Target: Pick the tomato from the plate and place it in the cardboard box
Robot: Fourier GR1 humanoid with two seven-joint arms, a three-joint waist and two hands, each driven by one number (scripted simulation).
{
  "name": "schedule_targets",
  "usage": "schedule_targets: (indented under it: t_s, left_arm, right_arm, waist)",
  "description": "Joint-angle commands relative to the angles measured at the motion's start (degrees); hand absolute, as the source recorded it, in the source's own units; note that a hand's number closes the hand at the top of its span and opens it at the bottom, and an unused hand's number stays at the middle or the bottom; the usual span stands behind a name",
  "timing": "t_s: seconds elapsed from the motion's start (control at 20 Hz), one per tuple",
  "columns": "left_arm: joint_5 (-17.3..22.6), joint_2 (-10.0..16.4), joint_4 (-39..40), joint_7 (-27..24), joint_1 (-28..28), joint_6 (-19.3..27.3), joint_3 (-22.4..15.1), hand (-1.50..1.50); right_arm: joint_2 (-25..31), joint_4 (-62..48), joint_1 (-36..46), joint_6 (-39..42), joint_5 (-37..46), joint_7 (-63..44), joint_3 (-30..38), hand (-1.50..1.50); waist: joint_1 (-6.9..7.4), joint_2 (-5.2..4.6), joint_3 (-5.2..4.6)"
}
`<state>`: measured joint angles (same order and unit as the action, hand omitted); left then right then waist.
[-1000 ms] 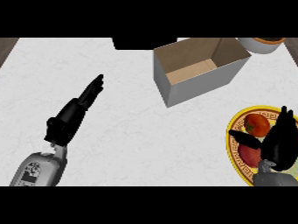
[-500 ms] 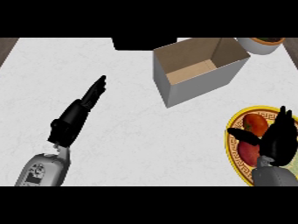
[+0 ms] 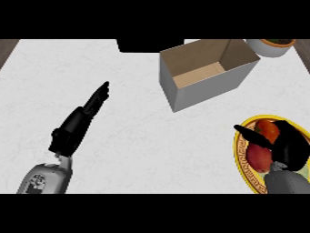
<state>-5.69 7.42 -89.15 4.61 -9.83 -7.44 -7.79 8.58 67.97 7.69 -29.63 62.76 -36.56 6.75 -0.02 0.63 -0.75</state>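
The red tomato [image 3: 266, 130] lies on a yellow-rimmed patterned plate [image 3: 240, 150] at the right edge of the counter. My right hand [image 3: 288, 148] is over the plate, its thumb lying across the tomato and its fingers curled round the tomato's right side, hiding part of it. The open cardboard box [image 3: 204, 93] stands at the back, up and left of the plate, with nothing showing inside. My left hand [image 3: 77, 125] rests open at the left, fingers straight and pointing up-right.
A white pot [image 3: 270, 46] with something orange in it stands behind the box at the back right. A black block [image 3: 150, 44] sits at the counter's far edge. Dark wood borders the white counter on both sides.
The right hand's fingers, straight and pointing up before, have curled down round the tomato. The left arm has not moved.
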Motion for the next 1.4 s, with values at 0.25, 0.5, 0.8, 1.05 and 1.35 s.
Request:
schedule_targets:
  t_s: [0.25, 0.5, 0.8, 1.05, 1.35]
  left_arm:
    - [-0.44, -1.60, -0.18, 0.88, -2.42, -0.97, -1.77, 0.00]
    - [-0.03, -0.61, 1.34, 0.50, -2.80, -2.04, -1.07, 0.00]
    - [-0.94, -1.33, -1.46, 2.57, -1.62, 0.17, -0.28, 0.00]
    - [-1.33, -0.66, 1.26, -1.13, 0.54, -0.38, 0.66, 0.00]
    - [-0.85, -0.03, 1.12, 0.15, -1.54, -0.72, 2.12, 0.00]
  right_arm:
    - [2.25, -1.71, 2.84, 12.94, 3.33, 22.19, -19.13, 1.50]
    - [3.09, 1.27, 4.74, 22.11, 4.70, 38.62, -33.60, 1.50]
    - [8.64, 18.57, 1.91, 24.31, 2.59, 44.72, -34.71, 1.50]
    - [13.77, 40.09, -3.72, 33.96, -3.44, 43.21, -31.93, 1.50]
    - [19.84, 57.42, -3.59, 47.84, -19.92, 44.01, -20.29, 1.50]
  waist:
    - [4.04, -0.84, 0.70]
    - [4.33, -0.91, 0.62]
    - [-0.25, -0.30, 0.73]
    - [-0.70, -0.36, 0.71]
    - [-0.91, -0.44, 0.72]
